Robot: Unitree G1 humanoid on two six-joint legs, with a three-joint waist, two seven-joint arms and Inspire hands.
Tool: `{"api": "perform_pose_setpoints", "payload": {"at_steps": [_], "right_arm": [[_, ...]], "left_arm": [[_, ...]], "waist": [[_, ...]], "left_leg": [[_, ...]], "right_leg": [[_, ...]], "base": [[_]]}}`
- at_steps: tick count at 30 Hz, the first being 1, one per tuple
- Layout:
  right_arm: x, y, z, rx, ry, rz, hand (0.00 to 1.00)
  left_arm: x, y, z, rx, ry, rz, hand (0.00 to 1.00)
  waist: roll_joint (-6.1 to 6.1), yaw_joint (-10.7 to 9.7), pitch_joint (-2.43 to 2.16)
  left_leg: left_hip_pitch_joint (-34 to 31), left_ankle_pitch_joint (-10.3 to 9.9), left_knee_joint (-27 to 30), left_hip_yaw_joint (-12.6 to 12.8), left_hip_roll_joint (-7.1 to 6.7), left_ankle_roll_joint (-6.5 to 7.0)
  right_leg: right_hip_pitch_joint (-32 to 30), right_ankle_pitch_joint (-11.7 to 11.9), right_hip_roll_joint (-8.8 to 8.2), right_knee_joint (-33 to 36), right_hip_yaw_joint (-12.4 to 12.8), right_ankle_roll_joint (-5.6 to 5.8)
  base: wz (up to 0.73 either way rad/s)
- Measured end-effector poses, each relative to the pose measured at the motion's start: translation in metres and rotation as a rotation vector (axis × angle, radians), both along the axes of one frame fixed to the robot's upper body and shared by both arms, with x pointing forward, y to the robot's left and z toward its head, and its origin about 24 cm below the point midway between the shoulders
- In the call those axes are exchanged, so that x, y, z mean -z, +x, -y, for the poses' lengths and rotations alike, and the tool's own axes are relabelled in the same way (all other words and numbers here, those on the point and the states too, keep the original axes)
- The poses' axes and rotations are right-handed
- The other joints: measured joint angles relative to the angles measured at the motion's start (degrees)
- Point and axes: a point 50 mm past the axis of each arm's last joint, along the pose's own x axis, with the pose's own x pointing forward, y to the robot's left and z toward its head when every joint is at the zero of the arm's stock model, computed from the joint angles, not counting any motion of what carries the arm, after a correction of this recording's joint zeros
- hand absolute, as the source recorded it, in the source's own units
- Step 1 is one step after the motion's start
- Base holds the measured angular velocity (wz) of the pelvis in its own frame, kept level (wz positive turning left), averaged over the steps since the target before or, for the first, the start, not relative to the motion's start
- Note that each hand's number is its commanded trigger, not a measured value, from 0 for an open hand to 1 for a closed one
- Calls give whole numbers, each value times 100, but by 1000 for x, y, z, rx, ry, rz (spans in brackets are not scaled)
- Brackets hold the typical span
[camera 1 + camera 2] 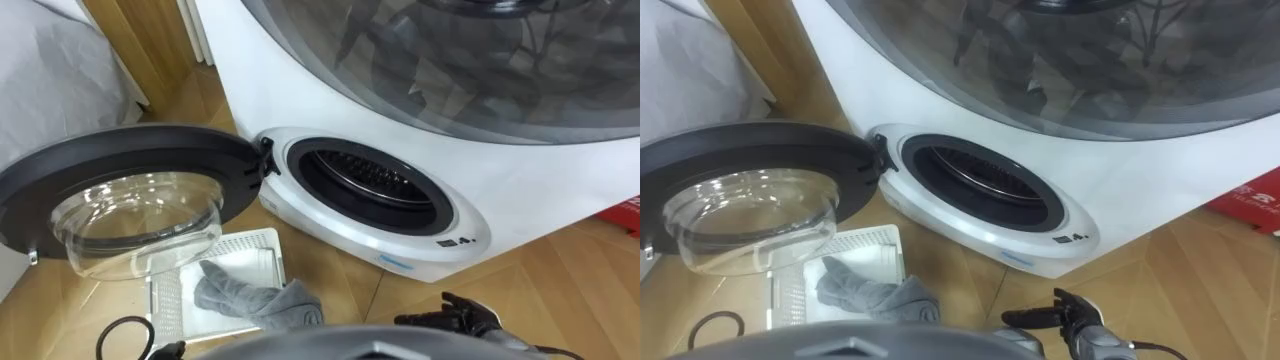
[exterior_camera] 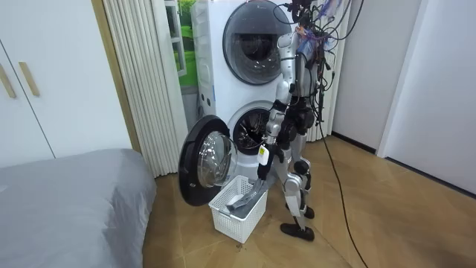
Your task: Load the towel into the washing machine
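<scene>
Grey towel (image 1: 255, 300) lies in white basket (image 1: 262, 243) beside open washing machine (image 1: 520, 190).

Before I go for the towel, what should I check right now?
1. Washing machine door swung open: ok.
2. Drum opening unblocked: ok.
3. Towel lying in the white basket, uncovered: ok.
4. Right robot hand open and holding nothing: ok.
5. Right robot hand over the towel: not ok, it sits over the floor to the right of the basket.
6. Drum empty: cannot tell, only part of its inside shows.
</scene>
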Motion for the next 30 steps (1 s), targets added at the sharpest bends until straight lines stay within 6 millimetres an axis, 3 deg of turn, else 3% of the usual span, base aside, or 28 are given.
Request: {"api": "perform_pose_setpoints", "payload": {"at_steps": [9, 16, 19, 20, 23, 24, 27, 30], "right_arm": [[-1, 2, -1, -9, 8, 18, 0], [-2, 14, -3, -56, 5, 35, 0], [-5, 32, -5, -133, -7, 61, 0], [-7, 41, -6, -163, -15, 74, 0], [-11, 56, -6, -208, -27, 99, 0], [-12, 61, -8, -219, -24, 107, 0], [-16, 79, -16, -257, -20, 143, 0], [-21, 95, -19, -264, -25, 177, 0]], "left_arm": [[-1, 9, 0, 36, 14, 32, 0], [-2, 29, 1, 86, 25, 97, 0], [-7, 61, 5, 149, 47, 188, 0], [-10, 76, 7, 177, 54, 233, 0], [-20, 116, 13, 228, 51, 370, 0], [-24, 129, 17, 242, 43, 417, 0], [-31, 150, 27, 277, 24, 487, 0], [-36, 172, 50, 331, -1, 536, 0]], "waist": [[4, 9, -3], [-17, -5, -31], [20, -42, 5], [51, -67, 39], [102, -42, 52], [66, -27, 99], [14, -17, 153], [11, -54, 244]], "left_leg": [[-27, 0, 3, 10, 2, 0], [-474, -3, 260, 4, 5, 3], [-916, -9, 514, 23, 3, 6], [-1138, -51, 669, -12, -1, 24], [-1535, -59, 769, -172, -6, 41], [-1673, -60, 809, -134, -14, 45], [-2058, -134, 1003, -118, -29, 121], [-2733, -188, 1442, -71, -49, 186]], "right_leg": [[-17, 0, -2, -1, -7, 0], [-405, 6, -42, 156, -24, -6], [-812, 10, -67, 469, -12, -11], [-954, 11, -82, 573, 87, -11], [-1546, 9, -75, 974, 177, -9], [-1751, 9, -81, 1113, 164, -8], [-2152, 8, -120, 1272, -3, -6], [-2808, 35, -180, 1584, -11, 43]], "base": [[0], [0], [2], [6], [6], [0], [-11], [-10]]}}
